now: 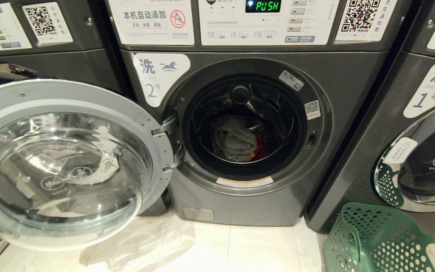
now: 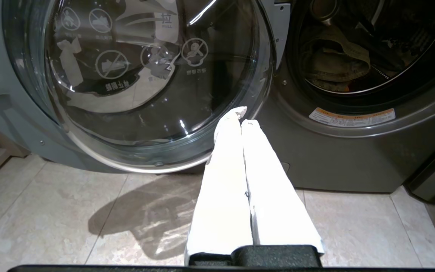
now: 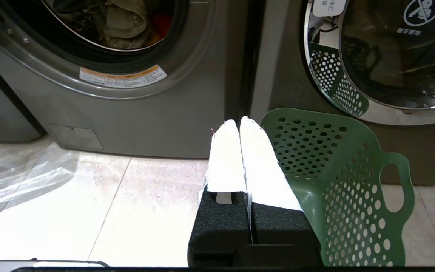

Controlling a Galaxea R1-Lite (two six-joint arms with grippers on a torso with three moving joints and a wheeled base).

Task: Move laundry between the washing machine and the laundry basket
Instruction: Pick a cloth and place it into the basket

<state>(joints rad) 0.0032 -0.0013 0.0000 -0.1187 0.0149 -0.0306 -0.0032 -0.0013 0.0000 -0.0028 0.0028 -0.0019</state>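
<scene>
Floor (image 1: 240, 249): pale glossy stone tiles, thin grout lines. Neighbouring grey machines stand at 9 and 3 o'clock (image 1: 410, 124).

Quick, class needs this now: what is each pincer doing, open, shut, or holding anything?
Left pincer: shut, empty, in front of the open washing machine door.
Right pincer: shut, empty, beside the green laundry basket.

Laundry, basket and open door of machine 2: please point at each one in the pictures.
laundry (image 1: 233, 140), head view, on the grey-beige garment in the drum.
basket (image 3: 338, 166), right wrist view, on its perforated wall.
door (image 1: 62, 170), head view, on the glass.
</scene>
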